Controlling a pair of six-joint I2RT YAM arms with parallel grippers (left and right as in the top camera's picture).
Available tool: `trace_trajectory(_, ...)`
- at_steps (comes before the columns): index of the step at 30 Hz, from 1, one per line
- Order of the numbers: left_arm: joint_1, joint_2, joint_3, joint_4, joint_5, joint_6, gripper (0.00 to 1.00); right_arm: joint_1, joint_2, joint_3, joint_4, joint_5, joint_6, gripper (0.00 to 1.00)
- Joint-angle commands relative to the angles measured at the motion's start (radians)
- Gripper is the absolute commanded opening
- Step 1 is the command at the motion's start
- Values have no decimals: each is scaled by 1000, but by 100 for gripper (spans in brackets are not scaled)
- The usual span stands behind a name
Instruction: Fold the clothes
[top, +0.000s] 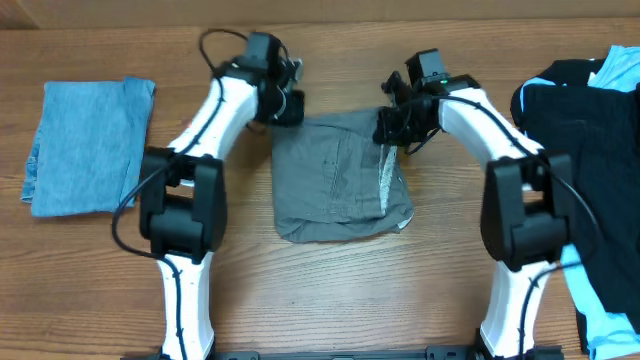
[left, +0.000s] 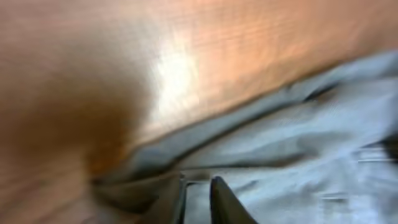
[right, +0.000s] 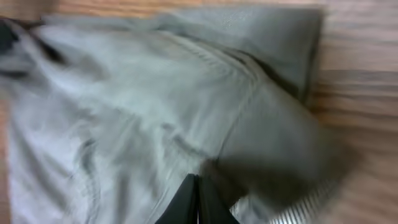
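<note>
Right gripper (right: 194, 198), fingers pressed together on what looks like a fold of the grey garment (top: 335, 185), sits at the cloth's far right corner. The garment lies in the middle of the table (top: 300, 300), between the two arms. Left gripper (top: 284, 104) sits at the far left corner, and blur leaves its jaws unreadable. If only one side has a firm hold, the fold may drag askew or bunch. A thin pinch could also slip, dropping the flap.
</note>
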Motion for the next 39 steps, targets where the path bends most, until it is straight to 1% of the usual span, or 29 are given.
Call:
trace_trajectory(1, 17, -153, 96, -48, 57, -11, 24, -3, -229, 4, -25, 19, 1, 4)
trace_trajectory(3, 17, -174, 96, -106, 54, -11, 26, -3, -319, 4, -89, -20, 0, 4)
trace_trajectory(4, 17, -173, 96, -138, 53, -10, 25, -3, -348, 4, -121, -37, 0, 4)
trace_trajectory(6, 17, -151, 87, -197, 39, -11, 19, -2, -384, 4, -197, -74, -8, 4)
trace_trajectory(8, 17, -114, 76, -227, 39, -10, 18, -1, -381, 2, -266, -107, -38, 4)
trace_trajectory(10, 17, -53, 71, -254, 39, -10, 18, 9, -365, -25, -335, -119, -111, 4)
trace_trajectory(12, 17, -2, 71, -270, 50, -10, 18, 25, -361, -83, -338, -118, -138, 4)
trace_trajectory(15, 16, 68, 71, -277, 59, -10, 13, 37, -360, -227, -263, -120, -164, 4)
trace_trajectory(17, 14, 88, 71, -274, 61, -10, 13, 37, -360, -341, -176, -158, -164, 4)
trace_trajectory(18, 14, 93, 71, -272, 60, -10, 13, 37, -360, -424, -105, -200, -166, 4)
trace_trajectory(20, 14, 93, 71, -272, 58, -4, 14, 37, -360, -500, -35, -225, -188, 4)
trace_trajectory(23, 14, 93, 70, -272, 58, -2, 15, 35, -360, -643, 119, -198, -187, 4)
trace_trajectory(24, 14, 93, 69, -270, 58, -2, 15, 35, -360, -680, 164, -165, -167, 4)
trace_trajectory(26, 12, 93, 66, -269, 58, -3, 16, 35, -360, -751, 253, -68, -70, 4)
trace_trajectory(28, 8, 93, 62, -270, 58, -2, 17, 35, -360, -782, 291, -14, 20, 4)
trace_trajectory(30, 4, 93, 59, -270, 58, -3, 17, 36, -360, -782, 278, 15, 81, 4)
trace_trajectory(32, 3, 93, 60, -269, 59, -3, 17, 36, -366, -756, 237, 7, 92, 4)
trace_trajectory(33, 3, 91, 60, -269, 58, -3, 17, 36, -375, -722, 194, -3, 90, 4)
trace_trajectory(36, 6, 91, 60, -269, 58, -2, 27, 36, -439, -574, 34, -1, 72, 4)
trace_trajectory(37, 5, 91, 60, -270, 58, -2, 32, 36, -472, -516, -6, -1, 72, 4)
trace_trajectory(39, 5, 91, 60, -272, 58, -3, 47, 36, -509, -460, -28, -1, 73, 6)
